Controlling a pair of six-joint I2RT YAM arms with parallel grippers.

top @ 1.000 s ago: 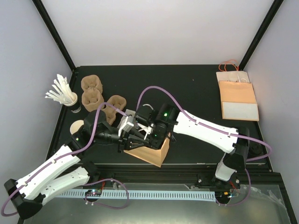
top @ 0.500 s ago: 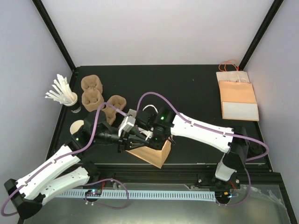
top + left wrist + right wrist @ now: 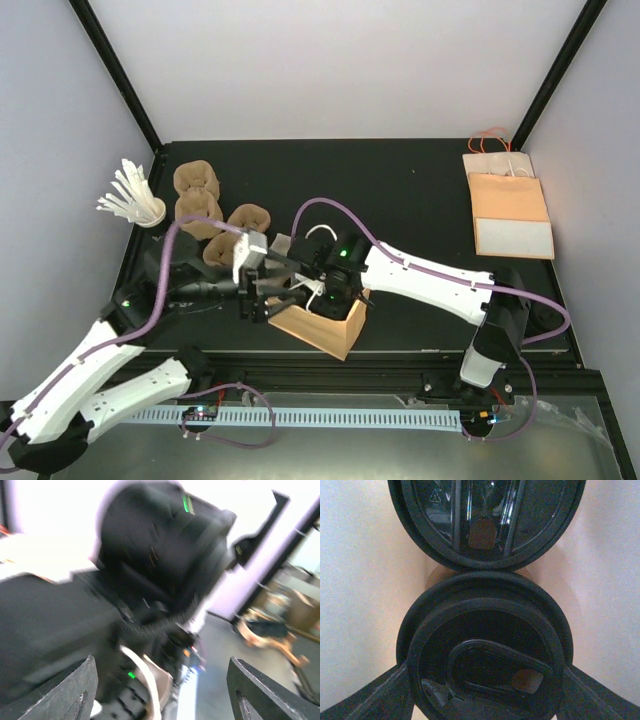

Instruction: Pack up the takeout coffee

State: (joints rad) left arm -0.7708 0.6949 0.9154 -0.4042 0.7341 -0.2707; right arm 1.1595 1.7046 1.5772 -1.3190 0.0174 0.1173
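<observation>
My right gripper (image 3: 486,672) is clamped on either side of the takeout coffee (image 3: 485,630), low inside the brown bag (image 3: 360,580). A second lidded cup (image 3: 485,520) touches it at twelve o'clock, so I judge a crooked release could tip either cup. My left gripper (image 3: 165,690) is spread wide and empty at the bag's nine o'clock. It grips nothing, so the bag could shift.

- Takeout coffee (image 3: 485,665): lid of black plastic, smooth and glossy.
- Second lid (image 3: 487,515), beyond it: the same glossy black plastic, with reflections.
- Brown paper bag (image 3: 335,330): kraft paper, matt; inner walls pale and finely grained.
- Desk (image 3: 420,190): black, matt.
- Cup carriers (image 3: 198,205), far left: brown moulded pulp, rough.
- Flat bags (image 3: 510,210), far right: smooth tan paper.
- Arm shells (image 3: 430,280): white plastic, smooth, slight sheen.
</observation>
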